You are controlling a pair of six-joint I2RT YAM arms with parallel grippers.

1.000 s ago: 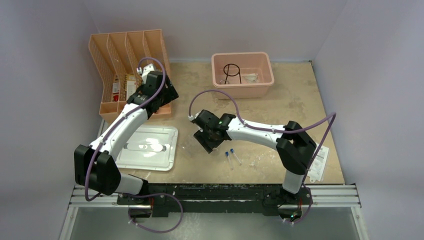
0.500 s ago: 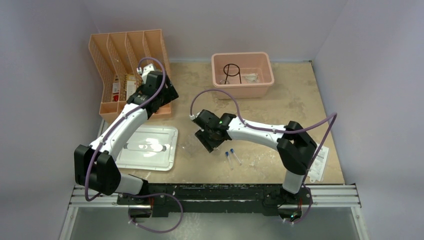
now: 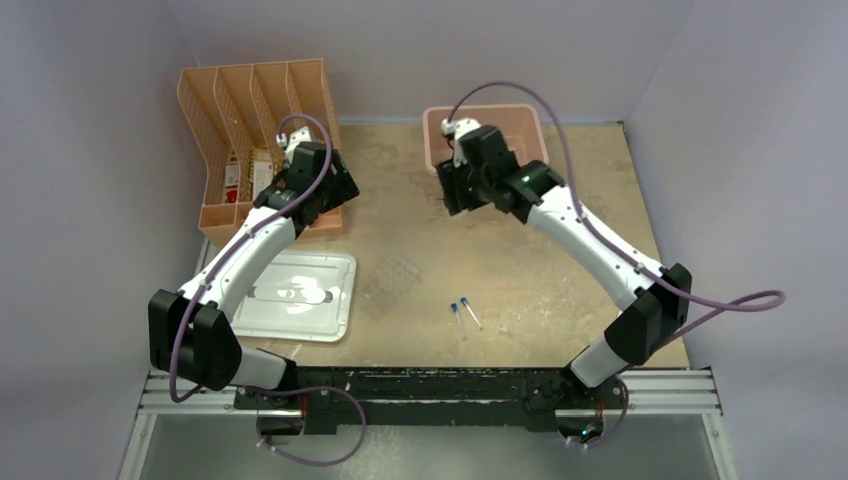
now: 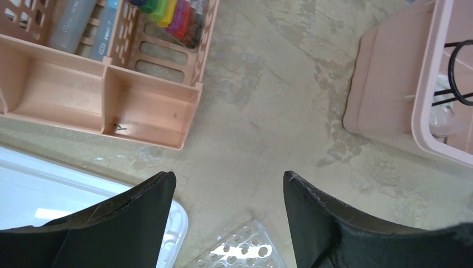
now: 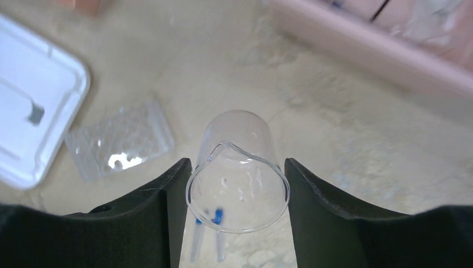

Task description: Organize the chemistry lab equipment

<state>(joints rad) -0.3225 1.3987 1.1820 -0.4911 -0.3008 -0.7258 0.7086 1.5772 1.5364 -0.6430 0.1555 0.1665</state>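
My right gripper (image 3: 452,192) is shut on a small clear beaker (image 5: 237,145), held in the air by the front left of the pink bin (image 3: 535,125). Its fingers (image 5: 167,190) press both sides of the glass. A clear plastic tray (image 3: 390,283) with round wells lies mid-table and also shows in the right wrist view (image 5: 120,139). Two blue-capped vials (image 3: 462,313) lie to its right. The black wire ring tripod (image 4: 454,61) is in the bin. My left gripper (image 4: 227,178) is open and empty near the orange organizer (image 3: 225,110).
A flat white lid (image 3: 295,295) lies at the front left, beside the clear tray. The orange organizer holds coloured markers (image 4: 167,11) and packets. A paper sheet (image 3: 640,320) lies at the table's right front edge.
My right arm has swung from the table's middle back to the pink bin with the beaker in its jaws, uncovering the clear tray. The left arm has not moved.
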